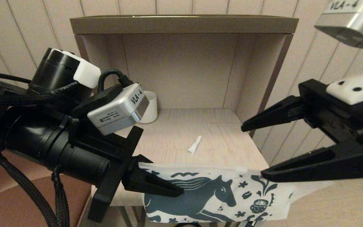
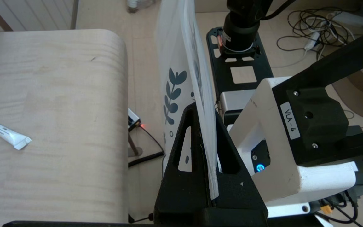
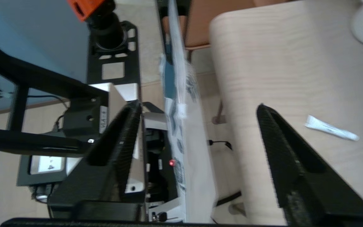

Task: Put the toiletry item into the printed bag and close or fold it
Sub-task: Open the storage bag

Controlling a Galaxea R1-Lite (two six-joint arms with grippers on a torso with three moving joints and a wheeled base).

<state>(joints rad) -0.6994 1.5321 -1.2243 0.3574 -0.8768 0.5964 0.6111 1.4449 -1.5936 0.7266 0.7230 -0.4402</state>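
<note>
Printed bag hangs in the air just off the near edge of the table, horse side toward you, zip edge up. Left gripper is pinched flat on the bag's left end; the left wrist view shows the top seam running between its pressed-together jaws.

Right gripper stands spread wide at the bag's right end, one finger above the zip line, one level with it, holding nothing. The slider sits near that end, between the spread fingers in the right wrist view.

The toiletry item, a small white tube, lies flat on the table beyond the bag, well apart from it. White mug stands farther back still, by the shelf's rear wall.

Your step, as I read it: the bag needs a mouth before the tube can go in.
- Keep the left pinch steady; it is the bag's only support.
- Bring the right fingers squarely over the slider before closing.
- Pull along the zip line, not across it, or the soft pouch will twist.
</note>
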